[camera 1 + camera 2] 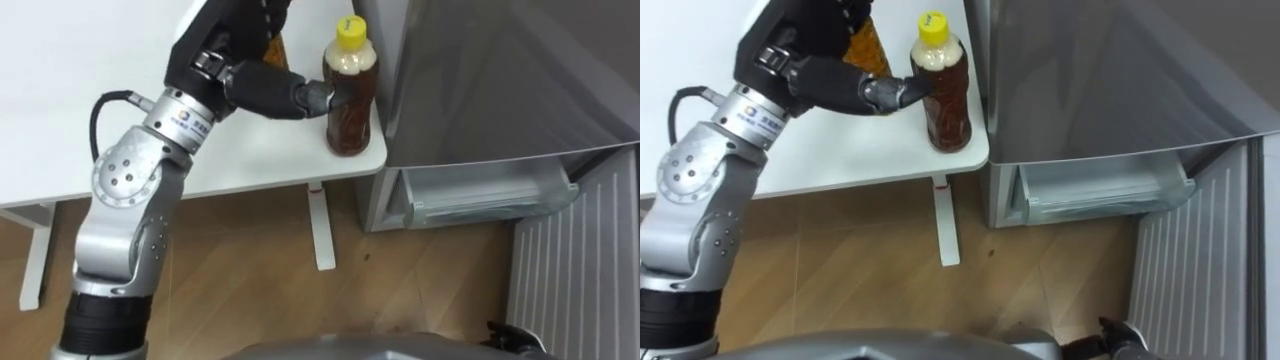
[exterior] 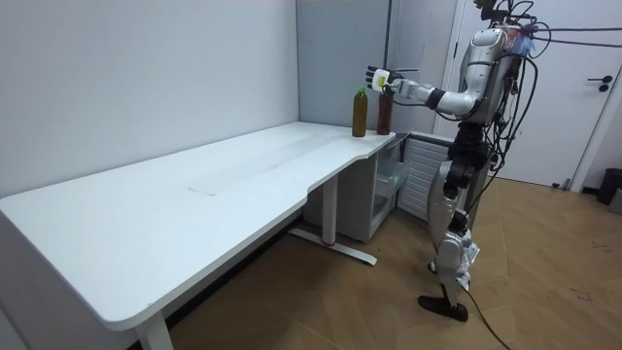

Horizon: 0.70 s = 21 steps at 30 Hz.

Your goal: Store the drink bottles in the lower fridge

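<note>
Left hand point(image 2: 375, 77) at bottle point(image 2: 384, 117) top — seemingly touching.

- Bright, even indoor light, falling from above.
- White table point(image 1: 60, 100) close to washed out in the eye views.
- Small soft shadow at the foot of the bottle point(image 1: 349, 100).
- Dull sheen and broad grey bands across the fridge point(image 1: 500, 70) door.
- Soft shade under the table on the wood floor point(image 2: 544, 272).

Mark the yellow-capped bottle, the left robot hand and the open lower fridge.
yellow-capped bottle point(image 1: 351, 112): left eye view, brown body.
left robot hand point(image 1: 265, 90): left eye view, dark middle.
open lower fridge point(image 1: 480, 195): left eye view, clear inner shelf.
</note>
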Tool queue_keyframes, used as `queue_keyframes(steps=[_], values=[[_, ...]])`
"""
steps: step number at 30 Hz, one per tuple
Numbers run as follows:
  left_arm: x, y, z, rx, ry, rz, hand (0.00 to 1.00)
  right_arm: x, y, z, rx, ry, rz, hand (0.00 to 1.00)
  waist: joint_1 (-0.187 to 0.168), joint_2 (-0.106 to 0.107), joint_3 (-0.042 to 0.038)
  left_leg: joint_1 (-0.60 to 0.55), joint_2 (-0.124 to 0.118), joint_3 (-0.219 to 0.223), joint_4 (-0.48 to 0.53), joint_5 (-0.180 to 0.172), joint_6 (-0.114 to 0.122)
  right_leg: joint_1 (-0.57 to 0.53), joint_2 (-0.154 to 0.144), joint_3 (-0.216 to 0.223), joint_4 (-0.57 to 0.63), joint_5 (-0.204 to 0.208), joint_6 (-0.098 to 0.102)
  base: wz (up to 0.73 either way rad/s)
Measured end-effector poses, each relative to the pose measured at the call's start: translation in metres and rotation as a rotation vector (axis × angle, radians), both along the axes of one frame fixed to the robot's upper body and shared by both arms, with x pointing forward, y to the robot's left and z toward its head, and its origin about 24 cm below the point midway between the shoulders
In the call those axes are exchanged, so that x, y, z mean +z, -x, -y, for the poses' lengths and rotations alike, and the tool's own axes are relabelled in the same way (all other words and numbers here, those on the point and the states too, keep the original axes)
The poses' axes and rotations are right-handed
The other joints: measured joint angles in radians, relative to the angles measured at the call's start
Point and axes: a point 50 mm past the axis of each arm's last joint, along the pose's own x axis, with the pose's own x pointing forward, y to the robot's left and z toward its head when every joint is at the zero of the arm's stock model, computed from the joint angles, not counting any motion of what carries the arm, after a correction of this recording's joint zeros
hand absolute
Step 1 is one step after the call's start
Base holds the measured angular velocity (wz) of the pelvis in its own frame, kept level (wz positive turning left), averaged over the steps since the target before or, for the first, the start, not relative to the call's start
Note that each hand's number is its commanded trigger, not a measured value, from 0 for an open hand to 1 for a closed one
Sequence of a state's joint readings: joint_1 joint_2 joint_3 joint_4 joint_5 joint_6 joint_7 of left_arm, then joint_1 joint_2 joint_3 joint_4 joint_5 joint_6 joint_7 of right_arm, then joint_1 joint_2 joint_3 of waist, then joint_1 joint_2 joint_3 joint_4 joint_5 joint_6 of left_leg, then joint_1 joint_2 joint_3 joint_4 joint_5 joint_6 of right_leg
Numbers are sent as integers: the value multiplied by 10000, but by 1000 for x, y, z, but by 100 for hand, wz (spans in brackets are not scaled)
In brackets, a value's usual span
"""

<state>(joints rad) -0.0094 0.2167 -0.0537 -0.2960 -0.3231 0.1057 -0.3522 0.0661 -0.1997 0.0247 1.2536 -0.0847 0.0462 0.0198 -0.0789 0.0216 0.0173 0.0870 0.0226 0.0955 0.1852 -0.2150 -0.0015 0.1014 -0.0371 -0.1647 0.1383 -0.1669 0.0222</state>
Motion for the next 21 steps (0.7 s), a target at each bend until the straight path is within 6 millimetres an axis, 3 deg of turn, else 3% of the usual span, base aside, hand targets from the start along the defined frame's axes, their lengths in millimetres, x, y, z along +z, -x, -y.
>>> queue_keyframes(steps=[13, 21], values=[[-28, -4, 0, 82, -65, -1326, 0, -2, -1, -5, 348, -272, -397, 0, 10, -137, -83, 107, 11, 124, 3, 0, 0, 29, 21, 206, 45, 0, -1, -3], [-44, -3, 9, -184, -113, -2181, 0, -2, -1, -6, 337, -274, -435, 0, -44, -145, -76, 101, 13, 112, 11, 0, 0, 28, 24, 221, 100, -1, -2, 0]])
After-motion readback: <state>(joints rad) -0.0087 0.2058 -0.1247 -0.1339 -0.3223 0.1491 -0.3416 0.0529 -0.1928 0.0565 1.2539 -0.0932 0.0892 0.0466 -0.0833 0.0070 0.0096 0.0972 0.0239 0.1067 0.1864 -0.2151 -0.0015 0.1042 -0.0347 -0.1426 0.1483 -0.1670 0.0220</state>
